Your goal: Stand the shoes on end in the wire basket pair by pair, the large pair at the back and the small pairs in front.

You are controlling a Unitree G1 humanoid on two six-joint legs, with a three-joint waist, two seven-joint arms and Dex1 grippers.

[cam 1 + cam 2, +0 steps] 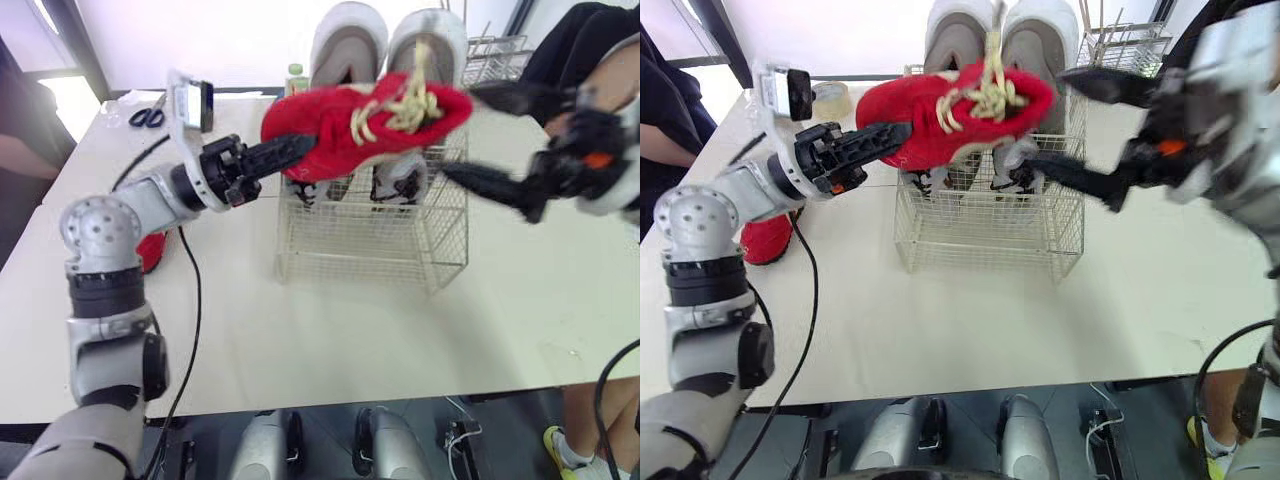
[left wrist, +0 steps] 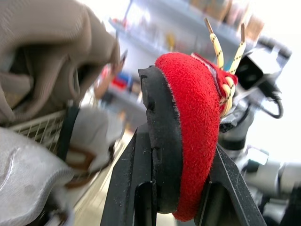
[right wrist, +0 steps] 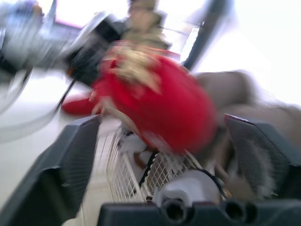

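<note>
**Fig.** We see the left claw [image 1: 285,152] clamped on one end of a red suede shoe with yellow laces [image 1: 350,130], held above the cream wire basket [image 1: 370,240]. The right claw [image 1: 460,132] stands wide open at the shoe's other end, to the basket's right. A large grey pair of shoes [image 1: 348,45] stands on end at the basket's back. A second red shoe [image 1: 152,250] lies on the tabletop [image 1: 350,340], left of the basket.

Scissors [image 1: 148,117] lie at the table's [image 1: 330,340] far left corner. Tape roll [image 1: 830,97] and bottle [image 1: 296,74] sit along the table's far edge.
</note>
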